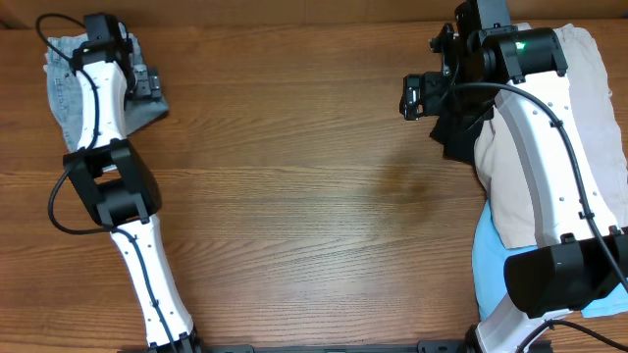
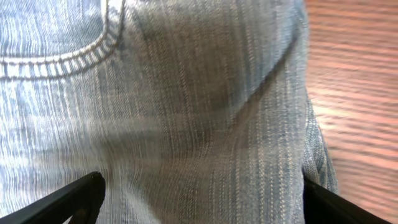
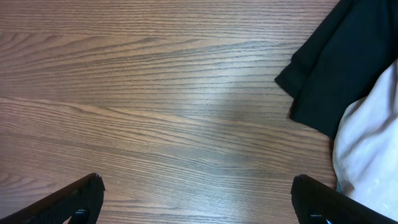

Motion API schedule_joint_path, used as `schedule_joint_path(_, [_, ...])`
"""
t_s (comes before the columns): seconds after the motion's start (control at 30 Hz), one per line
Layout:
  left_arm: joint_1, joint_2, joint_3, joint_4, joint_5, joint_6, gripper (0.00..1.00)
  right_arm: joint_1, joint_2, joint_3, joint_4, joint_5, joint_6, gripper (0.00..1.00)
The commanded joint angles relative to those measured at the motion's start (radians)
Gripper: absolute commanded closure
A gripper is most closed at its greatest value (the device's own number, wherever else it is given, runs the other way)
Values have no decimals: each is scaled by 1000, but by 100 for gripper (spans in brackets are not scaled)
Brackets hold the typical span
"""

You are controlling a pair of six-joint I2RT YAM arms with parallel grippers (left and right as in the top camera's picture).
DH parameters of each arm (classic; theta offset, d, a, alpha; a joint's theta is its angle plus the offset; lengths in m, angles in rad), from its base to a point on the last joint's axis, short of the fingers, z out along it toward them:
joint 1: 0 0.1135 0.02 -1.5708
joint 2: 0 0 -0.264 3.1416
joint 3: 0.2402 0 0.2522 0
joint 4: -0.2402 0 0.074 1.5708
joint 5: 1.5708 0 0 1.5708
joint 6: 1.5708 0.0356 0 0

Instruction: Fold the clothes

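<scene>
Overhead view, L to R: L arm (image 1: pixel 103 186), white w/ black joints, rises from the near table edge, bends at the elbow and reaches to the far-left corner. L gripper (image 1: pixel 147 82) sits over the faded light-blue denim shorts (image 1: pixel 61 93). In the left wrist view its fingers (image 2: pixel 78 194) stand wide apart w/ denim filling the gap; contact can't tell. Shorts lie bunched at far left, long axis approx far-to-near, w/ a curved stitched pocket seam (image 2: pixel 62 62) showing; which end is the waist can't tell. Brown wood-grain table (image 1: pixel 314 196) in the middle. R arm (image 1: pixel 549 167) runs up the right side, wrist turned twd centre. R gripper (image 1: pixel 417 96) has fingers apart over wood, holding nothing, just beside the black garment (image 1: pixel 456 129). That garment touches the crumpled beige shorts (image 1: pixel 510 191), which run far-to-near under the arm. Sky-blue garment (image 1: pixel 488 265) lies at their near end.
</scene>
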Motion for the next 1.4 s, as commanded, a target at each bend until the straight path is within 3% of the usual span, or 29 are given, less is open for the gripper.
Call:
schedule_joint_path(0.0, [-56,134,-42,-52,73,32,0,-2,-18,14,5,10,-8,0])
schedule_joint_path(0.2, [-29,105,203,-266,91,-235,0,-2,-18,14,11,10,-8,0])
schedule_joint_path(0.43, [18,94,550,-436,198,-343,0,-2,-18,14,10,10,-8,0])
schedule_joint_path(0.67, [88,95,533,-584,159,-466,0,-2,-18,14,11,10,-8,0])
schedule_joint_path(0.8, [114,95,436,-540,181,-462,0,-2,-18,14,16,10,-8,0])
schedule_joint_path(0.97, [98,95,265,-396,230,-318,0,-2,-18,14,21,9,-8,0])
schedule_joint_path(1.2, [79,95,58,-249,229,-262,0,-2,-18,14,19,9,-8,0])
schedule_joint_path(1.37, [79,95,-48,-143,167,-126,0,-2,-18,14,21,10,-8,0])
